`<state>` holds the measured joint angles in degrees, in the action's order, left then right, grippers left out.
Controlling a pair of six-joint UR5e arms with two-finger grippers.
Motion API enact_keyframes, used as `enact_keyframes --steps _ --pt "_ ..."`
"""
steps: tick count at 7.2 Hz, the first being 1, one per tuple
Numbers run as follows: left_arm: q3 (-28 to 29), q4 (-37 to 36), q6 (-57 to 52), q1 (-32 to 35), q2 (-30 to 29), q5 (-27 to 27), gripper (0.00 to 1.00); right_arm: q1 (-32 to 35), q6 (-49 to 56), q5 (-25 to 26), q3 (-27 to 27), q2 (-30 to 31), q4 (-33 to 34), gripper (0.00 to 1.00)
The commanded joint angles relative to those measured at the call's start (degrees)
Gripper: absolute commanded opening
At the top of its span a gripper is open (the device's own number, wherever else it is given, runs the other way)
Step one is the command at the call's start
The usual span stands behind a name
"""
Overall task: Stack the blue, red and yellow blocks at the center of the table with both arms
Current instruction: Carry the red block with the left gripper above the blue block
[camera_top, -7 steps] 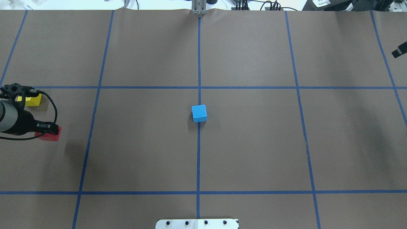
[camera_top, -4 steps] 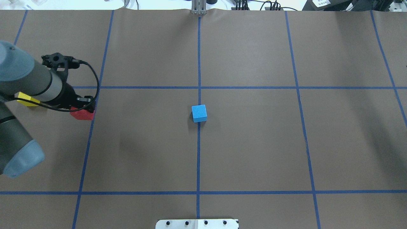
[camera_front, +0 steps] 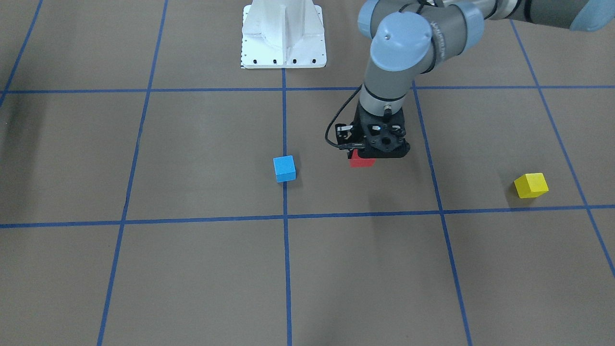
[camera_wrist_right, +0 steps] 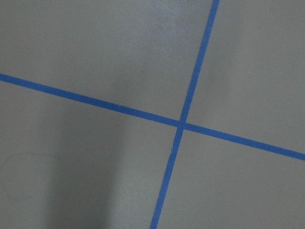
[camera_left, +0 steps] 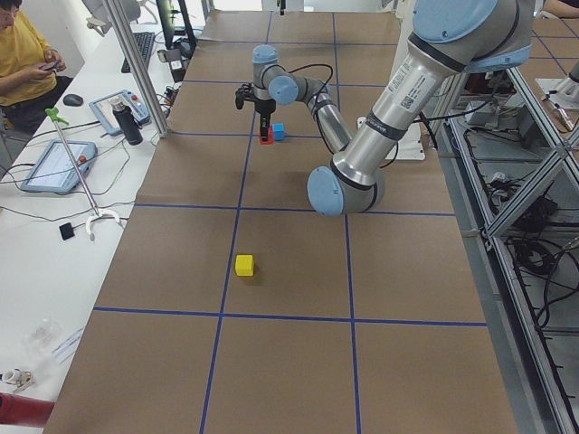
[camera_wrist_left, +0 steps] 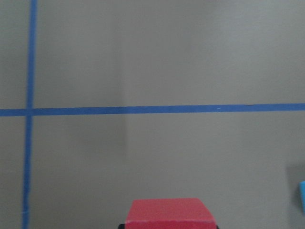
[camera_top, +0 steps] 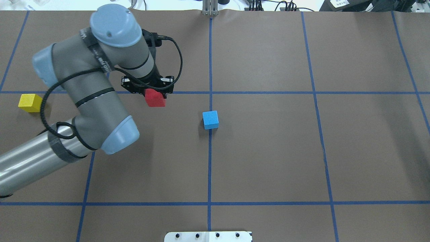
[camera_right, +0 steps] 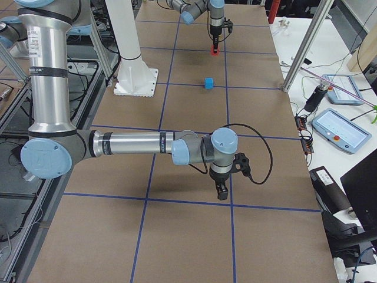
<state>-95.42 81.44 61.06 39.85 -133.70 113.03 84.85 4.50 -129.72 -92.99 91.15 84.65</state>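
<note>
Brown desk (camera_top: 268,151): in 1 sec left jaws, clamped on red block (camera_top: 155,98), went from frame's left edge to near blue block (camera_top: 210,119), i.e. stacking next; right jaws: can't tell.

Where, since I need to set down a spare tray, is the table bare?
The whole half right of the blue block in the overhead view is bare, as is the near row by the white base. It is crowded on the left: the left arm holds the red block, with the yellow block beyond.
</note>
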Motion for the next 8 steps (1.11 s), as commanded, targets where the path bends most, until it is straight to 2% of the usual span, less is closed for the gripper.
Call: enact_keyframes --steps 1,2,5,8 --pt "9.9 1.4 5.4 -5.1 -10.0 -4.0 0.00 0.5 0.0 0.1 0.0 0.9 0.0 0.99" --pt "14.3 2.9 7.6 -6.6 -12.8 -5.5 0.00 0.8 -0.1 0.1 -0.3 0.9 0.0 0.99" --pt "20.1 9.2 7.8 -7.3 -13.6 -6.8 0.00 0.8 -0.1 0.1 -0.5 0.9 0.0 0.99" --pt "17.1 7.9 8.0 -7.5 -12.9 -6.4 0.00 0.8 -0.2 0.0 -0.4 0.4 0.0 0.99"
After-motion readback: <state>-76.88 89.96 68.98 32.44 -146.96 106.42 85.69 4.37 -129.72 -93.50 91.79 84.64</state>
